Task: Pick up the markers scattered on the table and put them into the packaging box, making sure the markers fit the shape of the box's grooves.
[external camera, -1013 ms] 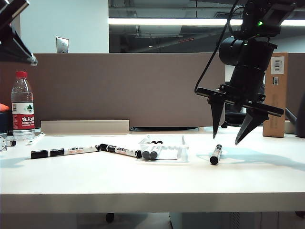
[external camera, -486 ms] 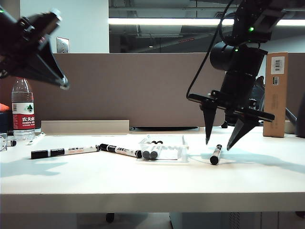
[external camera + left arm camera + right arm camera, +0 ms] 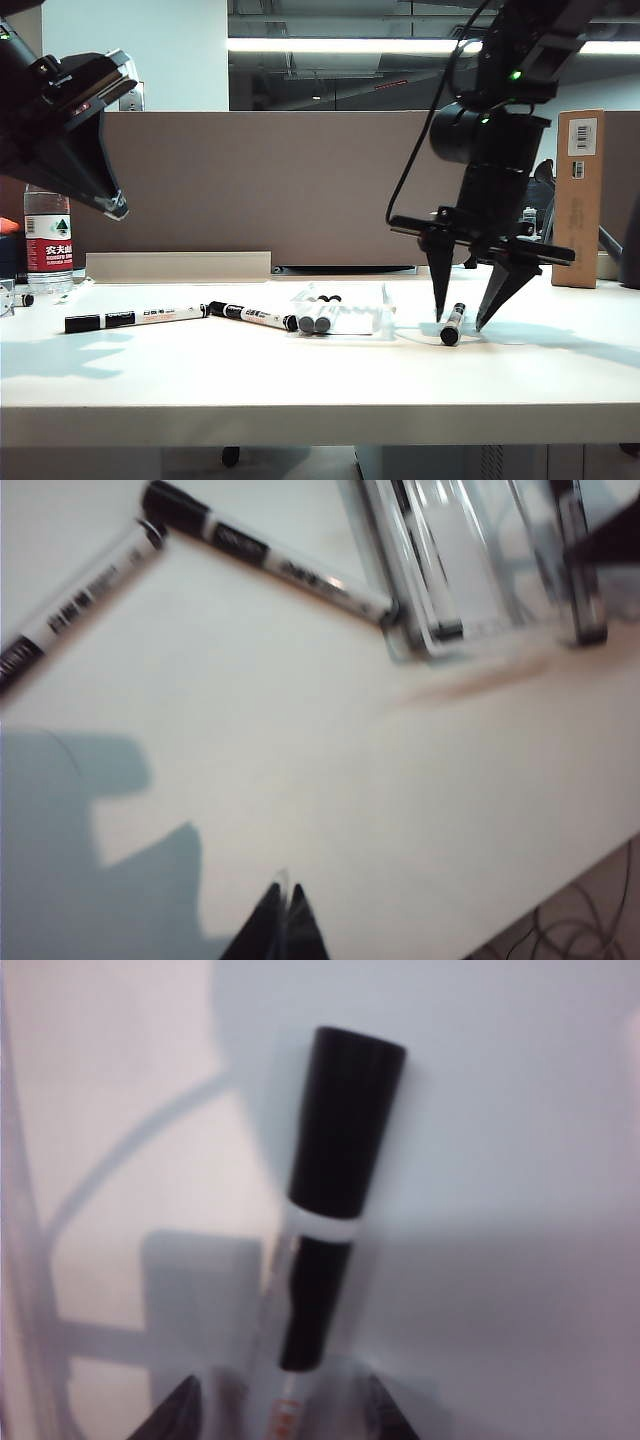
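Right hand (image 3: 458,322) straddles marker (image 3: 452,324) beside box (image 3: 345,310), unclosed; left hand (image 3: 117,207) closed, empty. Light, rigid, slick: grip mid-barrel.

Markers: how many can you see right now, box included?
5: two markers in the packaging box; one on the table's left; one angled against the box; one between the right gripper's open fingers. More may be hidden.

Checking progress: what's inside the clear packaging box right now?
Two markers lie in the packaging box, toward its left side. Its clear grooves are too faint to tell apart.
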### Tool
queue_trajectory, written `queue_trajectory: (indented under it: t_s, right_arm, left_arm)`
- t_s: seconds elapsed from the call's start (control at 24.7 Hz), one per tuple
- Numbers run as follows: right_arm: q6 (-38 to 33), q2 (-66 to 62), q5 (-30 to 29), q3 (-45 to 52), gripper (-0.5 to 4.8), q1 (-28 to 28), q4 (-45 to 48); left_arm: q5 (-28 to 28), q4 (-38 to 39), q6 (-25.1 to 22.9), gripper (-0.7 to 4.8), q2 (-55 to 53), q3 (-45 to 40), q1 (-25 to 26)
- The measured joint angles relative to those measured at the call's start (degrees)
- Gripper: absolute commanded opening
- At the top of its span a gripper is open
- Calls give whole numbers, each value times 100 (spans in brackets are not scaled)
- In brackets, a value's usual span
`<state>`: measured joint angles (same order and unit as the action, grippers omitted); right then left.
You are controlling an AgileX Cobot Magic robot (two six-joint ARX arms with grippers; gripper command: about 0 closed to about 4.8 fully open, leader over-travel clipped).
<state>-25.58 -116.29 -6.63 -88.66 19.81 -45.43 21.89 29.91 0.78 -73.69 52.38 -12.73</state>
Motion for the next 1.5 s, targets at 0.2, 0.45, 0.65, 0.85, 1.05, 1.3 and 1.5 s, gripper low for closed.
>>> queue_trajectory:
  t_s: [0.2,0.45,0.65,0.85,1.05,1.3,1.5]
  right_arm:
    - [2,-85,94,-57,139,127,94]
    - [2,-101,278,-57,33,136,105]
    - [15,-101,291,-57,2,140,188]
    - [31,-160,264,-170,-4,140,184]
    - [157,-262,299,-715,-4,140,-72]
    - [175,-234,72,-1751,-4,223,-103]
    - [170,-306,-332,-1781,-4,553,2]
  left_arm:
    - [-4,122,-256,-5,2,0,-15]
    - [-13,107,-372,-5,2,-2,-17]
    - [-22,-79,-376,-5,2,-2,-17]
    - [-24,-146,-374,-5,2,0,-17]
    - [-24,-166,-374,-5,2,-2,-17]
    - [-24,-201,-376,-5,2,-2,-17]
    - [-26,-446,-365,-5,2,-2,-17]
